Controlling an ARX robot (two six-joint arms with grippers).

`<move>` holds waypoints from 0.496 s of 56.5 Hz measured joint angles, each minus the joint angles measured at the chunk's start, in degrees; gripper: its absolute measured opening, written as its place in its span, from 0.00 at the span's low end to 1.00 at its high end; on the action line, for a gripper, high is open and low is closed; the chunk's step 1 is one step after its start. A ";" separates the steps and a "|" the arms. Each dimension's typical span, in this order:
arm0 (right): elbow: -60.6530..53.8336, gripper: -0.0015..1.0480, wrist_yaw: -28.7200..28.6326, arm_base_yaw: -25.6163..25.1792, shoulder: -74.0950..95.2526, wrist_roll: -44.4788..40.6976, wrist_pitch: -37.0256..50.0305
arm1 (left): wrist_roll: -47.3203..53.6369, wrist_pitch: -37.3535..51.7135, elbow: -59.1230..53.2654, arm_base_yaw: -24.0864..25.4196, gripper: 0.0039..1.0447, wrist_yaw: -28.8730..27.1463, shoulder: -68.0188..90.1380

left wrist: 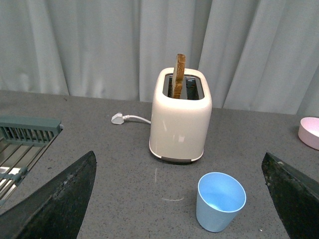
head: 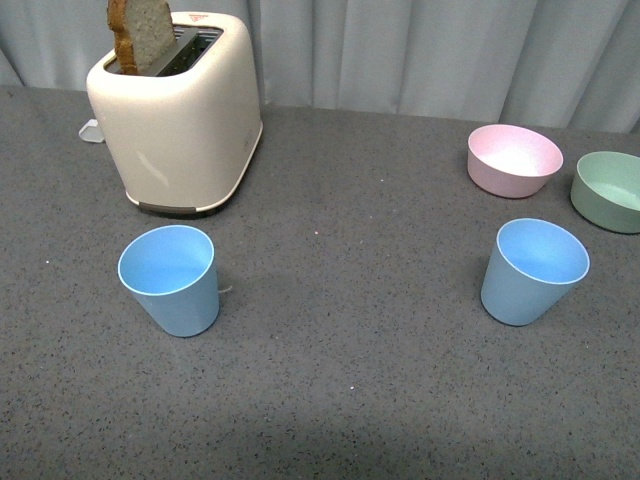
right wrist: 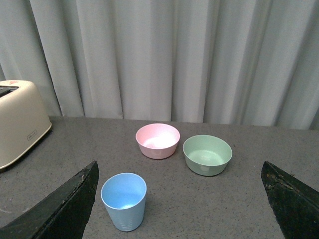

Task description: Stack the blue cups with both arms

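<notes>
Tip-over risk
Left hand, right hand both gape empty; clipping a rim could topple the left light blue tapered plastic cup or its right twin.

Two blue cups, two bowls, one toaster, perhaps one slice.

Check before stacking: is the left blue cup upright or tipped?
Upright. The left cup stands on its narrow base, open rim facing up, in front of the toaster.
</notes>
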 joint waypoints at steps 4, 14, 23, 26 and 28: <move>0.00 0.91 0.00 0.00 0.00 0.00 0.00 | 0.00 0.00 0.00 0.00 0.94 -0.02 0.00; 0.00 0.91 0.00 0.00 0.00 0.00 0.00 | 0.00 0.00 0.00 0.00 0.94 -0.02 0.00; 0.00 0.91 0.00 0.00 0.00 0.00 0.00 | 0.00 0.00 0.00 0.00 0.94 0.00 0.00; 0.00 0.91 0.00 0.00 0.00 0.00 0.00 | 0.00 0.00 0.00 0.00 0.94 0.00 0.00; 0.00 0.91 0.00 -0.02 0.00 0.00 0.00 | 0.00 0.00 0.00 0.00 0.94 0.00 0.00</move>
